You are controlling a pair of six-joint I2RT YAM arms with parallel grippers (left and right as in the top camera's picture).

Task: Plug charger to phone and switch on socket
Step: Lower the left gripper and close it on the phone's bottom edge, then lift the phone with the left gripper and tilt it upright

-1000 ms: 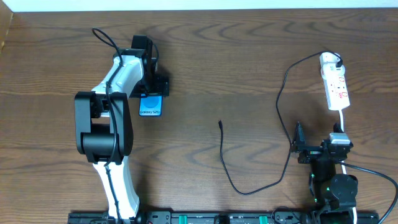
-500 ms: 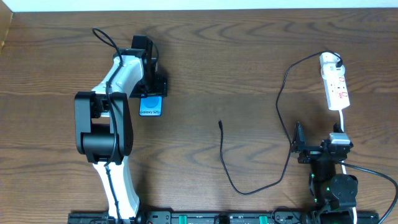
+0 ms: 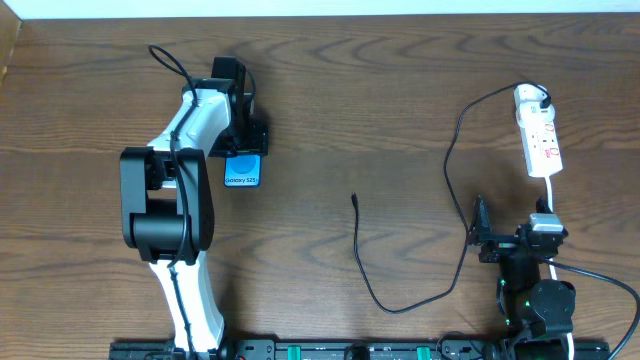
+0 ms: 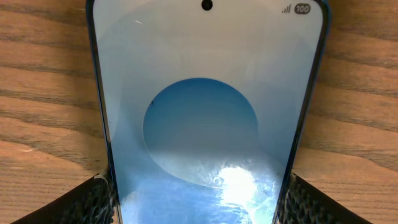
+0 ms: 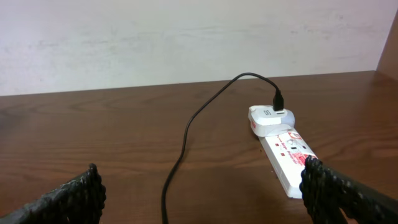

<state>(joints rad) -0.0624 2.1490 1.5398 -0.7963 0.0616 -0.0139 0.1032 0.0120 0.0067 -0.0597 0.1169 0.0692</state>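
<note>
Phone (image 4: 205,124) clamped by left pincer (image 4: 199,194); right pincer (image 5: 200,186) gapes (charger (image 5: 186,134) and socket (image 5: 289,155) ahead).

The worktop (image 3: 400,100) is dark brown wood with visible grain and a low sheen. The phone (image 4: 205,124) has a glossy glass screen catching glare. The left end effector (image 4: 199,211) carries black pads (image 4: 311,202) with a rough, knurled texture. The socket (image 5: 289,158) looks like smooth white plastic; the charger (image 5: 185,135) cable is matt black.
</note>
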